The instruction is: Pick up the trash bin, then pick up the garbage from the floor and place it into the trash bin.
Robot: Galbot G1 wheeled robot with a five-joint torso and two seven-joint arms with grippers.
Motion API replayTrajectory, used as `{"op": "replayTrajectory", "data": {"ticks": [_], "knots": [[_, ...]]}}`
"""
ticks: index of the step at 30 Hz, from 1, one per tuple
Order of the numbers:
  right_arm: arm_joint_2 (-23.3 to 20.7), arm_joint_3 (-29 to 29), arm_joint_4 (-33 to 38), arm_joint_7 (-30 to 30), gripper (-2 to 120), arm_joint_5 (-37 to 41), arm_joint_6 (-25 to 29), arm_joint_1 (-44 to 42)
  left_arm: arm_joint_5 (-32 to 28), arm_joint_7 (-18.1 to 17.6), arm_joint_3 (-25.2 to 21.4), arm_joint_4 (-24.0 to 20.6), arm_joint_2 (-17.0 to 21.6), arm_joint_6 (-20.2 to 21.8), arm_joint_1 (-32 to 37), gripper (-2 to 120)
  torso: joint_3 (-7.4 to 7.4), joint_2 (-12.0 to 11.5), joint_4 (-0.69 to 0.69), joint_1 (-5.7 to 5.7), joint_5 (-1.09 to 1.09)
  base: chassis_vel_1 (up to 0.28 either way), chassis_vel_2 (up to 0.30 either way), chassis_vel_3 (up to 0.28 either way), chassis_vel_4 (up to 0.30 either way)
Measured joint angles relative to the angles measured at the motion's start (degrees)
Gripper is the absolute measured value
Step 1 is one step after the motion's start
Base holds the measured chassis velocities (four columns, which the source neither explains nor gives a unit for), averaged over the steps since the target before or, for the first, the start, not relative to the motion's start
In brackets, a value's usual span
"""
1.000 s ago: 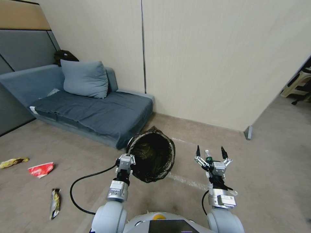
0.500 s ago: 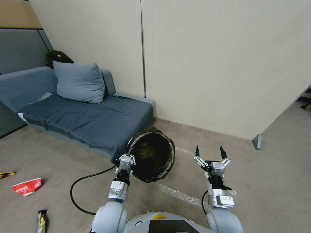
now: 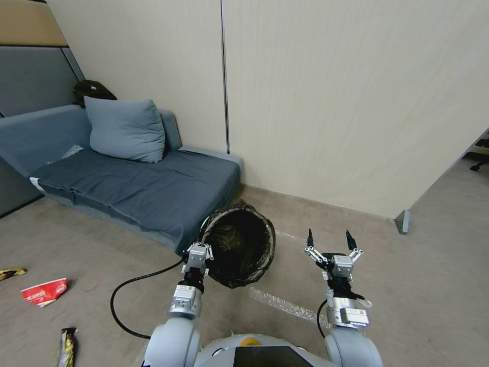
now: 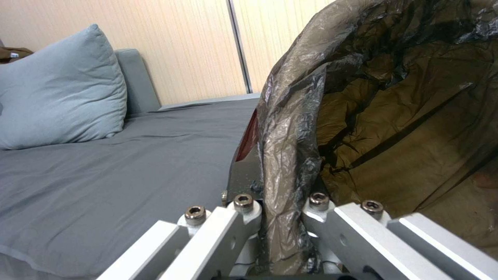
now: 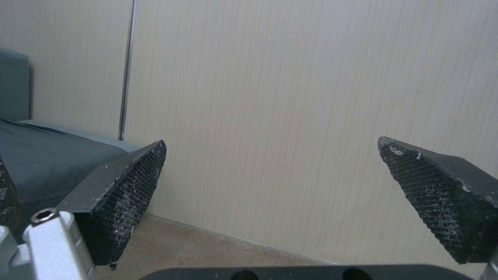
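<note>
At frame centre the left gripper (image 3: 199,253) clamps the trash bin (image 3: 239,250) rim; litter — red wrapper (image 3: 44,292), dark wrapper (image 3: 66,346) — lies far lower-left, away from the spread-fingered, empty right gripper (image 3: 330,240).

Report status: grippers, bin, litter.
Left gripper shut on bin rim, bin held up. Right gripper open, empty. Three wrappers on floor, left. Cable trails nearby.
</note>
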Motion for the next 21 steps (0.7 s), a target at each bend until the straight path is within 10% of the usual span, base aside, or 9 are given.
{"op": "replayTrajectory", "data": {"ticks": [21], "knots": [[0.0,0.0,0.0,0.0,100,0.0,0.0,0.0,0.0,0.0,0.0,0.0,0.0,0.0,0.0,2,0.00,0.0,0.00,0.00,0.00,0.000,0.000,0.000,0.000]]}}
